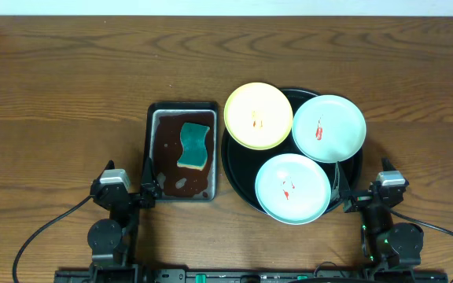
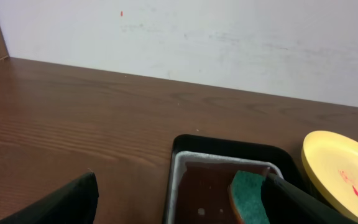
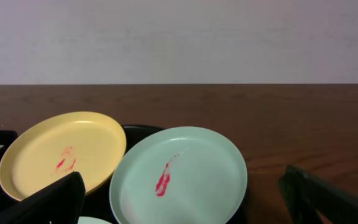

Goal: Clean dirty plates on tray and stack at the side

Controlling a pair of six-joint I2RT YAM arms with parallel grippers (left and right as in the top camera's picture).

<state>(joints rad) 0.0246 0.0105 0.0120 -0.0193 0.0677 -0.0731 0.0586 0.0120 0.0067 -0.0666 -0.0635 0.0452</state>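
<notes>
Three plates lie on the round black tray (image 1: 238,161). The pale yellow plate (image 1: 258,115) with orange smears is at its back left, overhanging the rim. One mint-blue plate (image 1: 329,127) with a red smear is at the back right; the other mint-blue plate (image 1: 292,188) with red smears is at the front. In the right wrist view the yellow plate (image 3: 61,152) and the back mint-blue plate (image 3: 179,177) show. My left gripper (image 1: 147,189) is open and empty at the pan's front left corner. My right gripper (image 1: 344,196) is open and empty at the tray's front right.
A rectangular metal pan (image 1: 158,118) with brown liquid and a green sponge (image 1: 195,145) stands left of the tray; it also shows in the left wrist view (image 2: 185,165) with the sponge (image 2: 248,196). Bare wooden table lies to the left, right and back.
</notes>
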